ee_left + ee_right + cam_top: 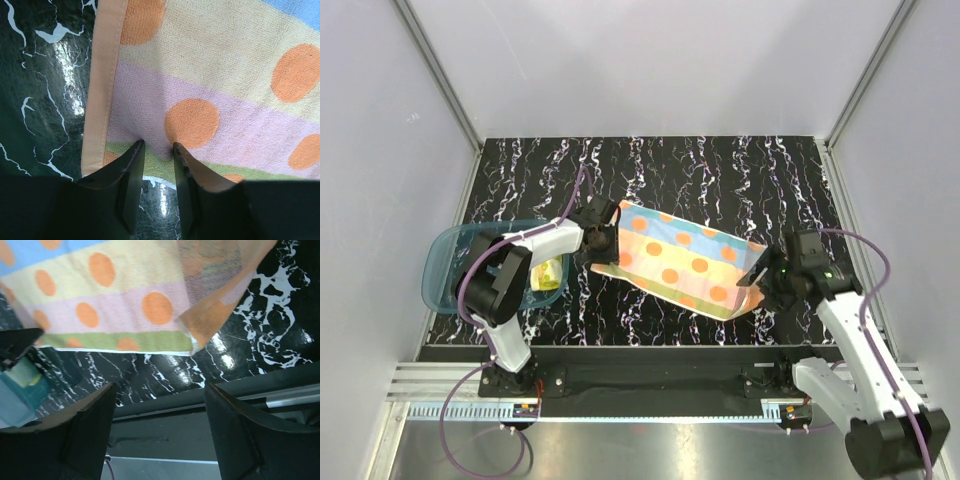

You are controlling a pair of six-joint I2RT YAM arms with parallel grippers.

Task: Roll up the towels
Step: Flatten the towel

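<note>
The yellow towel (pixel 548 272) sits in the tray (pixel 432 268), seemingly finished, while the spotted towel (pixel 685 262) lies unrolled on the bench (pixel 720 170), left jaws part open at its edge, right jaws wide open and empty.

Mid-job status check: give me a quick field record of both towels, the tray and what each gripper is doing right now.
spotted towel: spread on the table, unrolled, its right corner curled over
yellow towel: inside the blue tray, partly hidden by the left arm
left gripper: part open at the spotted towel's left edge
right gripper: open, empty, beside the curled corner
rolling: not yet started on the spotted towel
</note>
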